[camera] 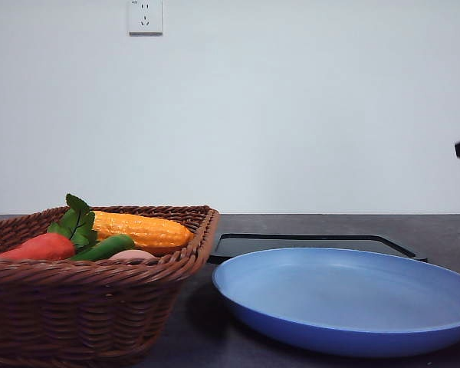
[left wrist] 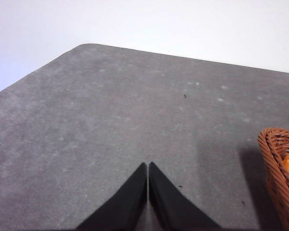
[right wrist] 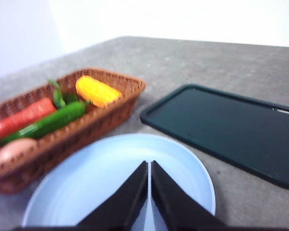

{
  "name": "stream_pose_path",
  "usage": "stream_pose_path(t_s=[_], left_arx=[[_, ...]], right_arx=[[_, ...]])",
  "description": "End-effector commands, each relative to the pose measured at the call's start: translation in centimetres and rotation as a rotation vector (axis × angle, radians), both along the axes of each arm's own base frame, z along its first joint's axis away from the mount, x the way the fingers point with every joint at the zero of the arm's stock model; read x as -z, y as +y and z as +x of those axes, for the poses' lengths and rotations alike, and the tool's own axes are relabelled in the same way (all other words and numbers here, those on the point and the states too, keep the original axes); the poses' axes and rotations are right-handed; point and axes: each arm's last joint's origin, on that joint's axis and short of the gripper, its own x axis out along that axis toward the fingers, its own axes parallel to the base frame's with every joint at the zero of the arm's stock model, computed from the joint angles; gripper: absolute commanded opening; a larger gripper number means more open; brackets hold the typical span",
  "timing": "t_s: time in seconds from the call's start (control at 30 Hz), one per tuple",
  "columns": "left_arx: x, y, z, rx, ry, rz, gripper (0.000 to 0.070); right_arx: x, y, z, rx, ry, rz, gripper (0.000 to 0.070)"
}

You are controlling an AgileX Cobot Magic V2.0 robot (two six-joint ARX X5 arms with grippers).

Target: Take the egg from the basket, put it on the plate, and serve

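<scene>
- we judge the task to be at its very start: the egg (right wrist: 13, 150) lies in the basket (right wrist: 102, 121), at the end nearest the right wrist camera, beside the carrot (right wrist: 20, 119) and the green vegetable (right wrist: 50, 123).
- from the front we see just a pinkish sliver of the egg (camera: 132, 254) behind the basket (camera: 100, 307) rim, next to the corn (camera: 142, 230).
- the plate (right wrist: 77, 187) is bare, with nothing on it (it sits just beside the basket, in front of the black tray (right wrist: 231, 130)).
- the right gripper (right wrist: 149, 166) hangs over the plate with its fingers pressed together and nothing between them.
- the left gripper (left wrist: 148, 167) is over bare table (left wrist: 111, 110), off to the side of the basket (left wrist: 279, 173), its fingers likewise together and holding nothing.
- still to do, as we read it: open a gripper, reach into the basket, take the egg, carry it over the rim and set it on the plate (camera: 345, 299), then serve the plate.
- we cannot tell from these views which arm is meant to pick; the egg looks closer to the right one.
</scene>
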Motion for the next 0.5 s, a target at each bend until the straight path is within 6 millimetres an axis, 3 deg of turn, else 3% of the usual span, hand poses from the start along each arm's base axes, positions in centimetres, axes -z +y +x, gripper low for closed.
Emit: stream_pose_path(t_s=[0.0,0.23,0.47], left_arx=[[0.9,0.0,0.2,0.002,0.018,0.006,0.0],[0.8,0.0,0.2,0.0,0.013,-0.014,0.0],[0.7,-0.2,0.2,0.036,-0.022,-0.246,0.0]], right_arx=[[-0.3,0.0,0.0,0.008,0.036,0.075,0.0],[-1.6,0.0,0.1,0.013,0.032,0.215,0.0],[-3.1,0.0,0.0,0.007,-0.036,0.324,0.0]])
